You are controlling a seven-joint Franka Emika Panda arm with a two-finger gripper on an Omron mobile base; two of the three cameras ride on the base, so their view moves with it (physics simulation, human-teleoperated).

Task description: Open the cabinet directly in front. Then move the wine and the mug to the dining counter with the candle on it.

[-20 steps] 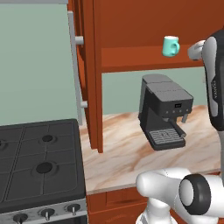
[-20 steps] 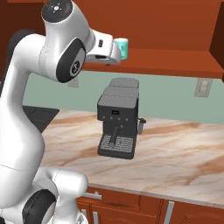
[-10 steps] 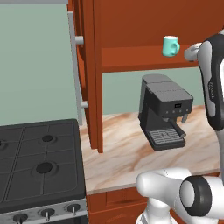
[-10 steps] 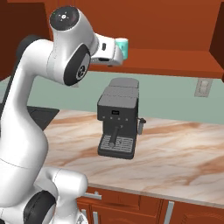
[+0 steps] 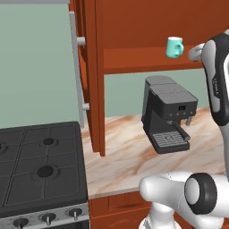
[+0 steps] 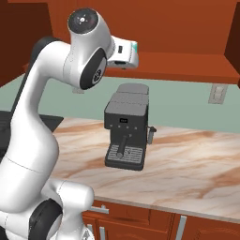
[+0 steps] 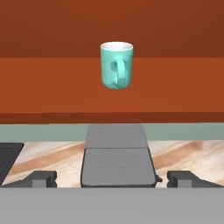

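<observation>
Your white arm has moved a little closer to the small teal ceramic mug [image 7: 116, 64] — two-finger gripper [image 7: 112, 178] spread wide, empty — with the reddish-brown wooden cabinet [image 5: 96, 76] standing open.

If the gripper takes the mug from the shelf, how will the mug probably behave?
The mug looks like rigid, glazed ceramic, so it will probably not deform but may slip between the fingers. It looks small, so likely light. It stands upright on the cabinet shelf with its handle toward the hand camera; a push near the rim might tip it.
</observation>
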